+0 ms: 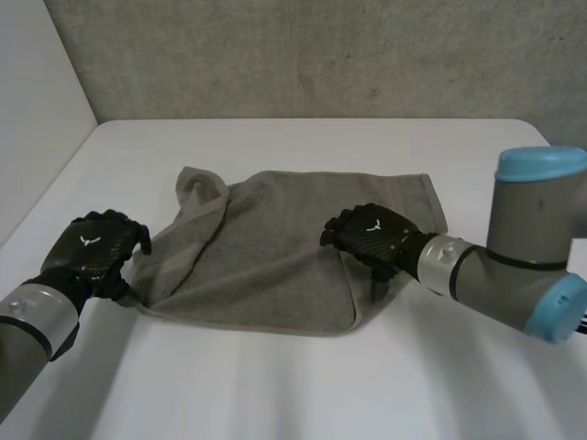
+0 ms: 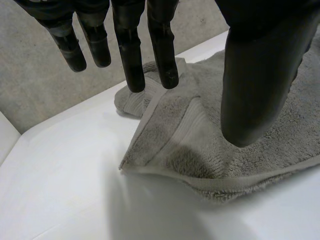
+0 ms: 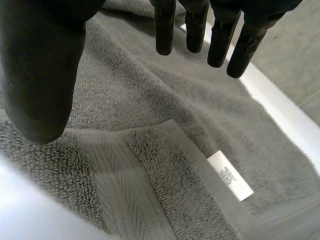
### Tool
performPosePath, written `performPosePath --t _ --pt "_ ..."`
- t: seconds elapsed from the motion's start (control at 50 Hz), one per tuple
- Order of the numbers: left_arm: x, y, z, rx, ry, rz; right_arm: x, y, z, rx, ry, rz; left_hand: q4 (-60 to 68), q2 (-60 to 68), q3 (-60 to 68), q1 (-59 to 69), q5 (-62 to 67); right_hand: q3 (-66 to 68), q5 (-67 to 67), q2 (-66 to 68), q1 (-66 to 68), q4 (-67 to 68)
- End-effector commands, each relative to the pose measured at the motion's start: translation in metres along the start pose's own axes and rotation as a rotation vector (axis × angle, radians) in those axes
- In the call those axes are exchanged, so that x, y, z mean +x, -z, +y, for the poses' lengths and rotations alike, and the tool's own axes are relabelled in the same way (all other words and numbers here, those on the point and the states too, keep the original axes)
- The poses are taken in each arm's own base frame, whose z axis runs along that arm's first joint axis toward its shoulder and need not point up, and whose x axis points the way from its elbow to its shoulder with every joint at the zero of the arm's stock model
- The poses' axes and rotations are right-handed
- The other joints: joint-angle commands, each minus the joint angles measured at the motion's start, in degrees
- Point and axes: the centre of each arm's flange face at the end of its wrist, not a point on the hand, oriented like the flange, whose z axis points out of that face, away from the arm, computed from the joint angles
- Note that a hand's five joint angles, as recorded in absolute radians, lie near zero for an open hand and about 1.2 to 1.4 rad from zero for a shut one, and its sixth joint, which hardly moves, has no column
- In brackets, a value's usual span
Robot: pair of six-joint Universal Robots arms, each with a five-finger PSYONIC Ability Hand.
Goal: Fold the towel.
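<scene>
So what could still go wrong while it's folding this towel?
Both the left hand and the right hand have open fingers over the towel, so a grab might catch just one layer where its edges are turned over. The rumpled far corner near the left hand could get folded in as a lump. A one-sided pull might also drag the towel across the smooth table.

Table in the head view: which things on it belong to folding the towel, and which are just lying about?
Part of the job:
towel, grey, spread out
left hand, open at the towel's left corner
right hand, open over the towel's right side

Just there:
table, white
wall behind it
</scene>
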Motion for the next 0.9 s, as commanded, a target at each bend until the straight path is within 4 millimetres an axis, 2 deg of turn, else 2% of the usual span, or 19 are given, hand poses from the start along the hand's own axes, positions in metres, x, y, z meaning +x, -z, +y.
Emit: performPosePath --t 0.02,0.12,0.24,0.32,0.48,0.52,0.54,0.56,0.58,0.62,0.64,0.68,0.7,0.72,0.74,0.8,0.84,0.9 --pt "0.000 0.000 -0.001 0.002 0.000 -0.002 0.016 -0.020 0.008 -0.070 -0.041 0.025 -3.4 -3.2 -2.9 -3.1 -1.9 -2.4 1.2 -0.9 -1.1 -4.4" --pt "0.000 0.000 -0.001 0.002 0.000 -0.001 0.023 -0.026 0.009 -0.080 -0.092 0.052 -3.4 -3.4 -2.9 -3.3 -2.1 -2.4 2.9 0.8 0.6 -4.4" --pt "0.000 0.000 -0.001 0.003 0.000 0.001 0.022 -0.032 0.017 -0.116 -0.146 0.031 -3.4 -3.4 -2.9 -3.3 -2.1 -2.4 4.9 2.8 2.6 -4.4" --pt "0.000 0.000 0.000 0.002 0.000 0.002 0.020 -0.032 0.024 -0.145 -0.167 0.013 -3.4 -3.4 -2.9 -3.3 -2.1 -2.4 5.3 3.2 2.9 -4.4" --pt "0.000 0.001 0.000 0.000 0.001 0.001 0.018 -0.028 0.027 -0.176 -0.189 -0.002 -3.4 -3.4 -2.9 -3.3 -2.1 -2.4 14.4 12.3 12.0 -4.4" --pt "0.000 0.001 0.001 -0.001 0.001 0.002 0.025 -0.022 0.029 -0.187 -0.206 0.004 -3.4 -3.4 -2.9 -3.3 -2.1 -2.4 24.2 22.1 21.9 -4.4" --pt "0.000 0.001 0.001 -0.001 0.001 0.002 0.025 -0.022 0.029 -0.187 -0.207 0.004 -3.4 -3.4 -2.9 -3.3 -2.1 -2.4 24.3 22.2 21.9 -4.4" --pt "0.000 0.001 0.001 -0.002 0.001 0.000 0.028 -0.019 0.028 -0.189 -0.211 0.008 -3.4 -3.4 -2.9 -3.3 -2.1 -2.4 31.4 29.3 29.1 -4.4" --pt "0.000 0.001 0.001 -0.002 0.001 0.000 0.028 -0.019 0.028 -0.189 -0.211 0.008 -3.4 -3.4 -2.9 -3.3 -2.1 -2.4 31.5 29.4 29.2 -4.4" --pt "0.000 0.001 0.001 -0.001 0.001 0.002 0.035 -0.012 0.029 -0.193 -0.219 0.024 -3.4 -3.4 -2.9 -3.3 -2.1 -2.4 42.9 40.8 40.5 -4.4" --pt "0.000 0.001 0.001 -0.001 0.001 0.002 0.035 -0.012 0.029 -0.194 -0.219 0.024 -3.4 -3.4 -2.9 -3.3 -2.1 -2.4 42.9 40.9 40.6 -4.4" --pt "0.000 0.001 0.001 -0.002 0.001 0.000 0.041 0.001 0.028 -0.200 -0.208 0.044 -3.4 -3.4 -2.9 -3.3 -2.1 -2.4 53.0 50.9 50.6 -4.4" --pt "0.000 0.001 0.001 -0.002 0.001 0.000 0.041 0.001 0.028 -0.200 -0.208 0.044 -3.4 -3.4 -2.9 -3.3 -2.1 -2.4 53.0 50.9 50.7 -4.4" --pt "0.000 0.001 0.000 0.000 0.001 0.000 0.044 0.010 0.028 -0.204 -0.200 0.057 -3.4 -3.4 -2.9 -3.3 -2.1 -2.4 57.0 54.9 54.7 -4.4" --pt "0.000 0.001 0.000 0.000 0.001 0.000 0.047 0.021 0.028 -0.212 -0.192 0.071 -3.4 -3.4 -2.9 -3.3 -2.1 -2.4 57.9 55.8 55.6 -4.4" --pt "0.000 0.001 0.000 0.000 0.001 0.001 0.049 0.031 0.029 -0.218 -0.185 0.087 -3.4 -3.4 -2.9 -3.3 -2.1 -2.4 57.9 55.8 55.6 -4.4" --pt "0.000 0.001 0.000 0.000 0.001 0.001 0.051 0.046 0.031 -0.211 -0.171 0.111 -3.4 -3.4 -2.9 -3.3 -2.1 -2.4 56.7 54.7 54.4 -4.4" --pt "0.000 0.001 0.000 0.000 0.001 0.001 0.048 0.056 0.033 -0.194 -0.170 0.123 -3.4 -3.4 -2.9 -3.3 -2.1 -2.4 52.9 50.8 50.6 -4.4"
